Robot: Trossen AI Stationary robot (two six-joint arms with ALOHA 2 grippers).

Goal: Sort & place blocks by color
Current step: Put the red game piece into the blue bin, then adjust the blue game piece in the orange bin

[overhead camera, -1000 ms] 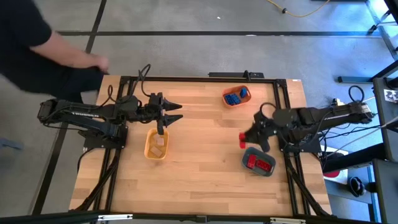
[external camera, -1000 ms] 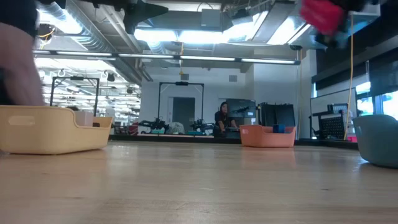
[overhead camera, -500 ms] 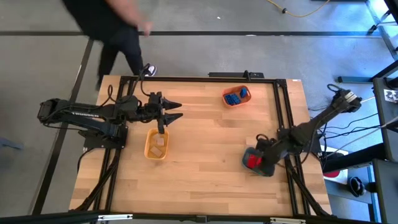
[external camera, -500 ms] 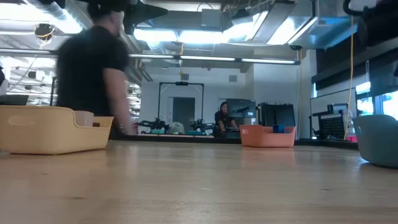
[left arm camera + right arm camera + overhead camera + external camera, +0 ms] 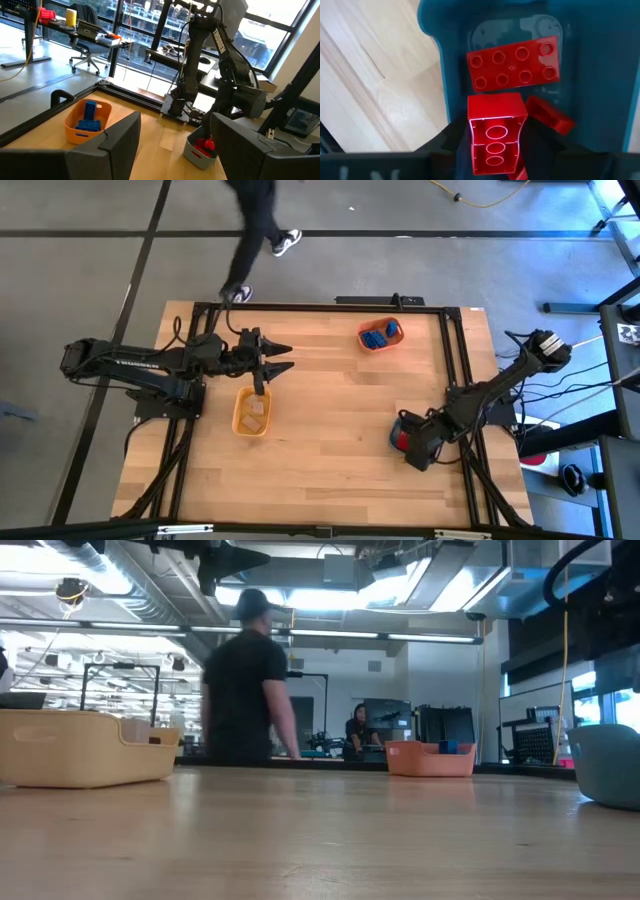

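Since a second ago the right arm has swung down from beside the slate-blue tray (image 5: 400, 432) to hang right over it, and the person (image 5: 245, 680) has walked from the far left corner along the far edge of the bench (image 5: 330, 440).

Now the right gripper (image 5: 496, 150) has its jaws clamped on a red block (image 5: 496, 131), open underside up, hollow sockets showing in a row. Its long axis runs straight out from the wrist, into the tray. Just below it in the tray lies a flat red block (image 5: 514, 62), studs up, its length set crosswise to the held one, and a smaller red piece (image 5: 549, 116) sits tilted beside them. That arm reaches in from the right, elbow raised, wrist bent steeply down over the tray at the near right of the bench.

On the far side, right of centre, the orange tray (image 5: 380, 335) holds the blue blocks (image 5: 378, 336), heaped, their direction hard to read. The yellow tray (image 5: 250, 412) at the left holds pale blocks (image 5: 256, 410).

Over the yellow tray's far end waits the left gripper (image 5: 278, 360), its arm stretched flat from the left, jaws spread apart and holding nothing, pointing right across the bench.
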